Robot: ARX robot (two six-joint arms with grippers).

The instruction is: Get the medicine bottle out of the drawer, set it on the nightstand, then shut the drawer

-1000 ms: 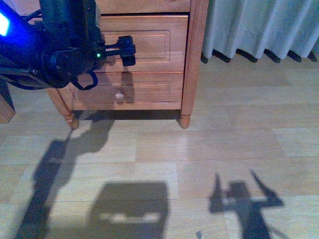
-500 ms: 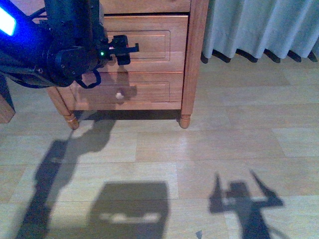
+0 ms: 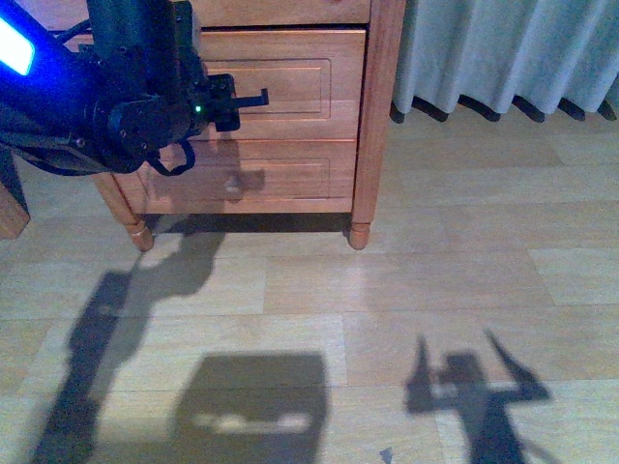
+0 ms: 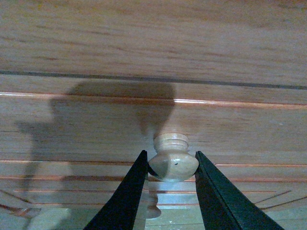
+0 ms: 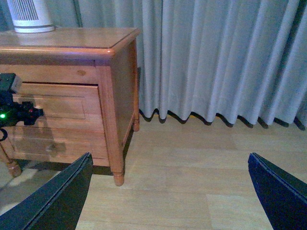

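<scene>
The nightstand (image 3: 379, 106) stands at the back left of the front view. My left gripper (image 4: 171, 165) is shut on the round wooden knob (image 4: 172, 162) of the taller, upper drawer (image 3: 300, 87), one dark finger (image 4: 127, 196) on each side. The drawer front looks level with the cabinet frame. From the front, the left arm (image 3: 116, 97) covers the drawer's left part. My right gripper (image 5: 170, 158) hangs open over bare floor, well away from the nightstand (image 5: 72, 45), with nothing between its fingers. The medicine bottle is out of view.
A shallower drawer (image 3: 290, 174) with its own knob (image 3: 232, 182) lies below, in the arm's shadow. A white ribbed appliance (image 5: 29, 17) stands on the nightstand top. Grey curtains (image 3: 503, 48) hang at the right. Pale wood flooring (image 3: 387, 290) spreads in front.
The left gripper has moved in towards the upper drawer front and shut on its knob. Its shadow now covers the lower knob. Nothing else has moved.
</scene>
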